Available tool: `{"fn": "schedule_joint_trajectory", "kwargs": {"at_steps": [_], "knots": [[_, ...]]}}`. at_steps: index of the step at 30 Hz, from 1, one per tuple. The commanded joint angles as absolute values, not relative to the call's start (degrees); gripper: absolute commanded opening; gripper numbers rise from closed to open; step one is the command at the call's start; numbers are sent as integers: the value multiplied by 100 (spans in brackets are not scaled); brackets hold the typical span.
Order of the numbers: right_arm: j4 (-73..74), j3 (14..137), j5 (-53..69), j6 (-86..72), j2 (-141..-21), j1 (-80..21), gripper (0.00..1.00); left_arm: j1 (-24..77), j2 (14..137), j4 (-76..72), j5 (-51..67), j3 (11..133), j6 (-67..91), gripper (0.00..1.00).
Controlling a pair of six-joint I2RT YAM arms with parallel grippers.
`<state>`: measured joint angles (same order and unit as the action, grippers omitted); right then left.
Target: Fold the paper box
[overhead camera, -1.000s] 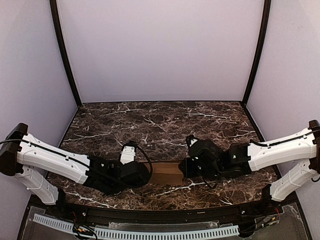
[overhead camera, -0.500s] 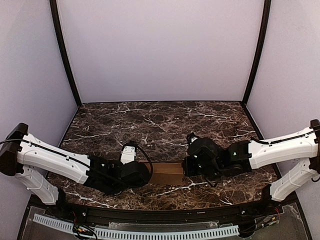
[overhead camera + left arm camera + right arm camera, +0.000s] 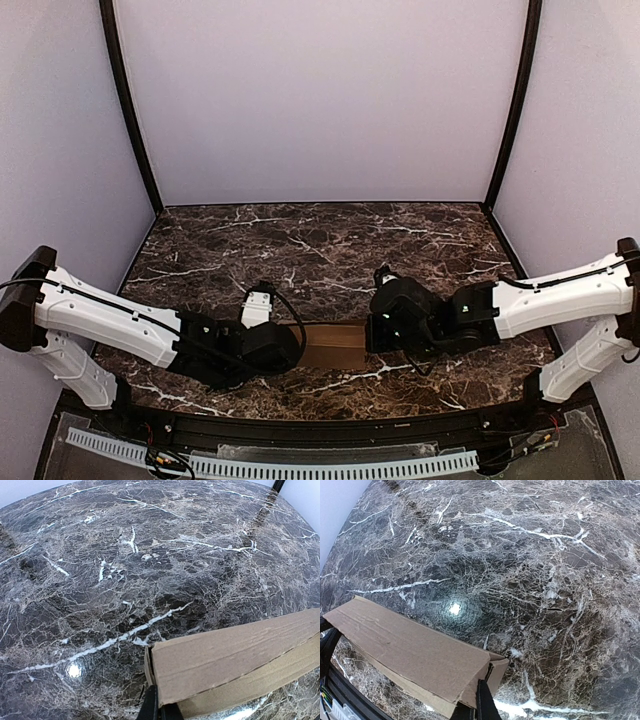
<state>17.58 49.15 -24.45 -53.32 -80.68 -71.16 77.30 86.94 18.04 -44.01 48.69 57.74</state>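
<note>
from above you see the paper box (image 3: 332,346) only as a brown strip on the desk (image 3: 300,250), lower centre, bridging both arms. your wrist views show more: it's a long folded sleeve. the left hand (image 3: 160,709) is pinched narrow on one end at bottom centre, and the right hand (image 3: 481,706) is shut on the opposite end flap.

The table (image 3: 320,250) has a dark brown marble top with thin white veins. In the lower centre of the top view the paper box (image 3: 333,346) lies on it, a long, box-shaped piece of plain brown cardboard.
</note>
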Motion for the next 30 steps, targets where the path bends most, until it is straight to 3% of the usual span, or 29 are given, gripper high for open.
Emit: {"fn": "schedule_joint_trajectory", "kwargs": {"at_steps": [1,22,30], "knots": [[1788,4996,-2452,-5696,-8191,-7212,0,7707,9053,2705,-3490,4579,5775,0],[1904,4578,-2643,-6559,-8358,-7676,0,7700,9076,2673,-3463,4578,5783,0],[2010,5024,-2668,-6165,-7952,-7634,0,7700,9115,2691,-3471,4601,5770,0]]}}
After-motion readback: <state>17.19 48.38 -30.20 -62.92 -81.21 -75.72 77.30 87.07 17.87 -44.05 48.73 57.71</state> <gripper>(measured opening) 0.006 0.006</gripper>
